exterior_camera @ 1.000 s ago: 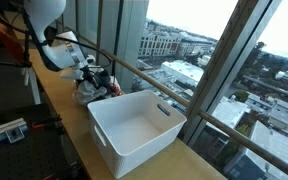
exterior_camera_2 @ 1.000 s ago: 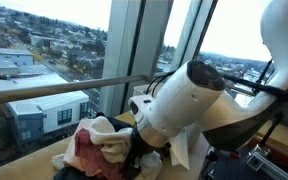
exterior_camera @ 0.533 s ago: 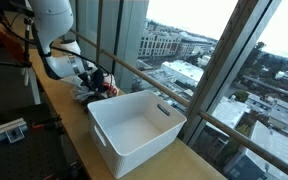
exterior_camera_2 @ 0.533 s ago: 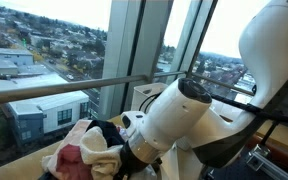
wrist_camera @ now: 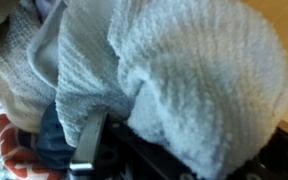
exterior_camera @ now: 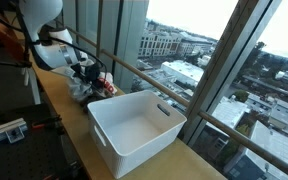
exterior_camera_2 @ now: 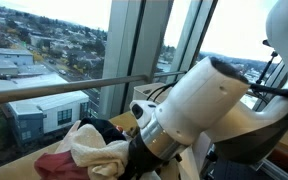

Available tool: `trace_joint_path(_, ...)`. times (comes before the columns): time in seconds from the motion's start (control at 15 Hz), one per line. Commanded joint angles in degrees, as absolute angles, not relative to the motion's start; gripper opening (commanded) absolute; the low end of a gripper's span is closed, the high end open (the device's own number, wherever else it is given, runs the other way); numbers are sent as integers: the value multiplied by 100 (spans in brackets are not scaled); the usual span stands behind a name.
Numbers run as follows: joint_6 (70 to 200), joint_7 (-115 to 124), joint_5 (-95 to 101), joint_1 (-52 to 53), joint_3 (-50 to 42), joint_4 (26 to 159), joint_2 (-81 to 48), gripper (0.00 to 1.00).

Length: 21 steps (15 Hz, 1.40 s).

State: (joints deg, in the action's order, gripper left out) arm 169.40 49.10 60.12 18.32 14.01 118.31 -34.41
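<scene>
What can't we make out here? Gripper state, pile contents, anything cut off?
- Gripper: too small in an exterior view. In the wrist view the towel fills the frame, blurred, and both fingers show. Open or shut: cannot tell.
- Pile: the arm hides part of it in an exterior view, and the bottom edge cuts it off.
- Bin: its near wall hides part of its floor.
</scene>
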Motion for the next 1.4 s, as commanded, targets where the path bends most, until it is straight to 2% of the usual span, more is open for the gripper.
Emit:
trace_joint_path(0.0, 16489, 5004, 5784, 1854, 1744, 12592, -2160, 1)
trace_joint_path(0.4, 15859, 4566, 4728, 1611, 2287, 13282, -414, 0)
trace_joint_path(0.8, 15325, 4341, 3770, 1651, 1988, 14097, 1496, 0)
trace_joint_path(1.33, 13571, 3628, 3007, 1026, 1609, 14818, 3942, 0)
